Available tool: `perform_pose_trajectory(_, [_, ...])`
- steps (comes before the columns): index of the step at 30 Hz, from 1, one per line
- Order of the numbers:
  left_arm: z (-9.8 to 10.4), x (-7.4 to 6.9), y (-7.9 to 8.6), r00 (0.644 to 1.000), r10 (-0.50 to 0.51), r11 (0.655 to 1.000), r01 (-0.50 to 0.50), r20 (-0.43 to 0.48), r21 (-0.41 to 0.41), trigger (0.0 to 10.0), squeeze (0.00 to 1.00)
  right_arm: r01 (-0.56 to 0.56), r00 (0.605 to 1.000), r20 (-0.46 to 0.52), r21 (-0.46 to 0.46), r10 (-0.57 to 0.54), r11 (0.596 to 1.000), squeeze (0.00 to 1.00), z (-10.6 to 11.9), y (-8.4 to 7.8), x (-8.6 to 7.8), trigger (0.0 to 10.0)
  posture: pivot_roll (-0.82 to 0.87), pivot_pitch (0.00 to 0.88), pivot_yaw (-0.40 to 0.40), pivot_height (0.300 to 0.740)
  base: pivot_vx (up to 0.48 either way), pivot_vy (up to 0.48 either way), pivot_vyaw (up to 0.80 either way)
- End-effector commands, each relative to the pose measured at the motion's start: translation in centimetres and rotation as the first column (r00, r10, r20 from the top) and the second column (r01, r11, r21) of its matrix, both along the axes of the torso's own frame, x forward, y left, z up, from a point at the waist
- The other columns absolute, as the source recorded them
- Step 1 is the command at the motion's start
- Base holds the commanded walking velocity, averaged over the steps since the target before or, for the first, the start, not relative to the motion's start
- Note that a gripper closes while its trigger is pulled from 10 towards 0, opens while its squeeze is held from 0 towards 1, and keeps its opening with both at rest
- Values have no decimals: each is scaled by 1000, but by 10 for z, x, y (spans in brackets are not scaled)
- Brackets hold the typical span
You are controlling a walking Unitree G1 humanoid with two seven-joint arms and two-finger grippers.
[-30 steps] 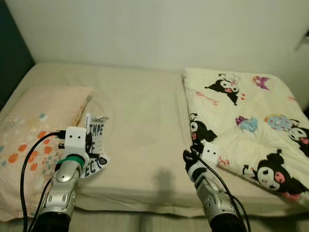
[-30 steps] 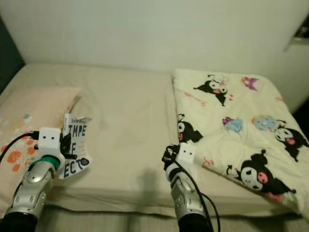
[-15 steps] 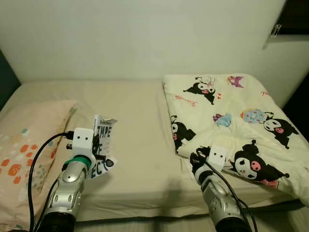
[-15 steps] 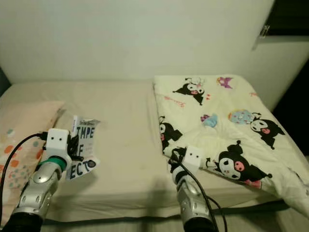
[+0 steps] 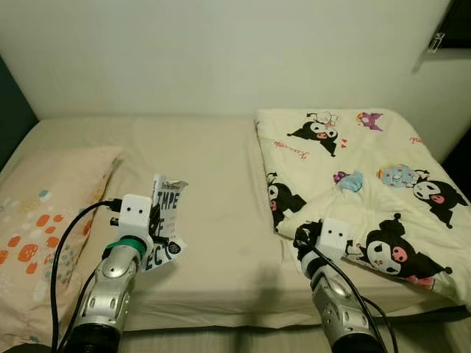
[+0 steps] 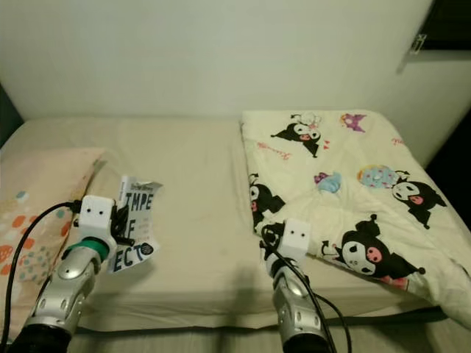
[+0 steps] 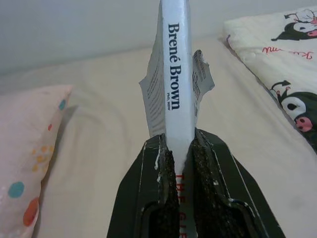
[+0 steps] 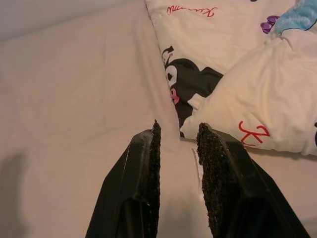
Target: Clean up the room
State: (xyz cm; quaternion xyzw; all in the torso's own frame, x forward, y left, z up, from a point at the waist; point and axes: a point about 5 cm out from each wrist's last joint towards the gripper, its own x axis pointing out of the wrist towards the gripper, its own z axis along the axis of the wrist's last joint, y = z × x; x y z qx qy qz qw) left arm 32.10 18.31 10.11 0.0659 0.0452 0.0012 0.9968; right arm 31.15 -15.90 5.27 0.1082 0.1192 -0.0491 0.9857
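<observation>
Head views: the left gripper (image 5: pixel 156 224) clamps a book (image 5: pixel 163 220) above the bed (image 5: pixel 213 191), a pillow (image 5: pixel 44 220) to its left. Left wrist view: spine upright between the fingers (image 7: pixel 205 163); lower title hidden. Right wrist view: the right gripper (image 8: pixel 177 144), slightly parted and empty, sits just before the blanket (image 8: pixel 247 99).

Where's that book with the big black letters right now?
The book is clamped in the left gripper, held upright over the bed's left half, between the spotted pillow and the cartoon blanket.
</observation>
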Motion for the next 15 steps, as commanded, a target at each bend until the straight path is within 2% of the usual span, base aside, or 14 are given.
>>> perform_pose_trajectory(1, [7, 3, -2, 1000, -7, 1000, 6, 30, 14, 10000, 0, 8, 1000, -2, -5, -8, 1000, 0, -2, 0, -3, 10000, 103, 4, 52, 740, 0, 0, 0])
perform_pose_trajectory(10, [5, 2, -7, 1000, -10, 1000, 9, 27, 9, 10000, 0, 19, 1000, 0, -22, -19, 1000, 0, -2, -7, -5, 10000, 94, 9, 43, 740, 0, 0, 0])
perform_pose_trajectory(15, [4, 0, -6, 999, 6, 1000, -6, 33, 11, 10000, 0, -2, 1000, -10, -18, 2, 1000, 0, -4, -3, -6, 10000, 100, 7, 20, 740, 0, 0, 0])
